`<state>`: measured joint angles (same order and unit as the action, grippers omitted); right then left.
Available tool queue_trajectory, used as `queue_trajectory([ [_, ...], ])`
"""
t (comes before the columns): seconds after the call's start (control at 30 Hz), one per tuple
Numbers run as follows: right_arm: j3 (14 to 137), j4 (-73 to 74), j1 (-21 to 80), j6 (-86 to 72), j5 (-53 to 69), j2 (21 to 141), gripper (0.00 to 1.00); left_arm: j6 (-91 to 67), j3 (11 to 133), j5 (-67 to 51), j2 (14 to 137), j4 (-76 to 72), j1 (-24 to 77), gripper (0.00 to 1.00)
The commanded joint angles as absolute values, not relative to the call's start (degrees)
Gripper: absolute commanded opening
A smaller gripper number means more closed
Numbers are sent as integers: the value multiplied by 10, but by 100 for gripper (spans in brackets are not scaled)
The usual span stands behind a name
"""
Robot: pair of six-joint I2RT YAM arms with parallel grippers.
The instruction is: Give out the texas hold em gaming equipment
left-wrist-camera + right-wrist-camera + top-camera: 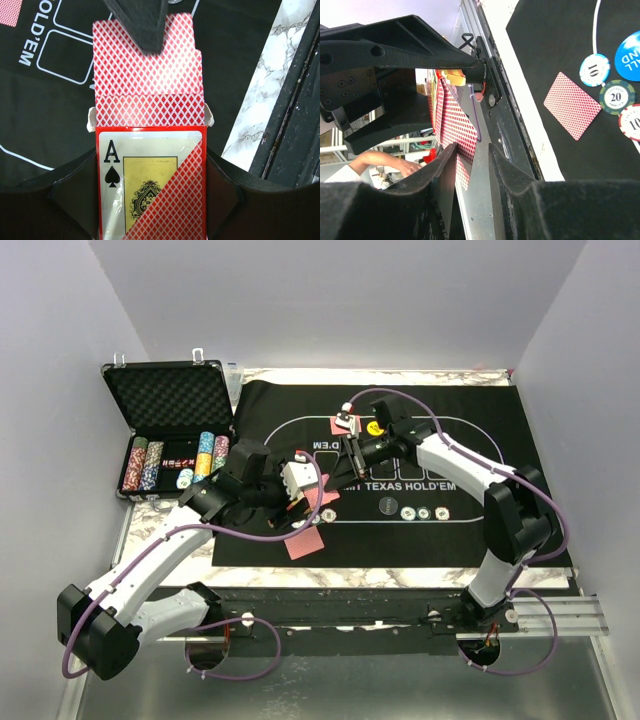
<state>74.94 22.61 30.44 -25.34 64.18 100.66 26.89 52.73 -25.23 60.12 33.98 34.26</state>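
The fingers (75,200) of the left gripper (150,202) are clamped on the two sides of the red-orange card box (150,165). Its flap is open and the red-backed playing cards (147,80) stand out of its mouth. The right gripper (472,167) straddles the top edge of the foremost card, with one pad (142,25) lying across its back. A gap shows between the jaws in its own wrist view, so I cannot tell whether they are pinching the card. The step in hand looks like dealing: drawing one card from the box. The next move calls for a firm pinch on a single card, then a straight pull along the box's length while the left arm holds steady, since two cards could slide out together. One loose card (572,105) lies face down on the black felt mat (400,540), near striped poker chips (617,97) and a blue disc (630,55).
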Motion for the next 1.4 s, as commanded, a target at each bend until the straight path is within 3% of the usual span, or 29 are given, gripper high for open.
queue_trajectory([
  [0.0,747,251,288,-236,672,1000,31,273,529,-263,584,316,345,0],
  [0.5,758,322,261,-193,714,971,16,276,513,-258,583,315,344,0],
  [0.7,753,343,244,-184,715,957,1,272,503,-258,579,311,343,0],
  [1.07,733,493,164,-53,743,933,1,269,493,-258,567,308,340,0],
  [1.23,674,598,121,76,638,953,1,265,493,-259,565,308,338,0],
  [1.37,617,538,116,43,542,953,1,260,499,-261,568,307,337,0],
])
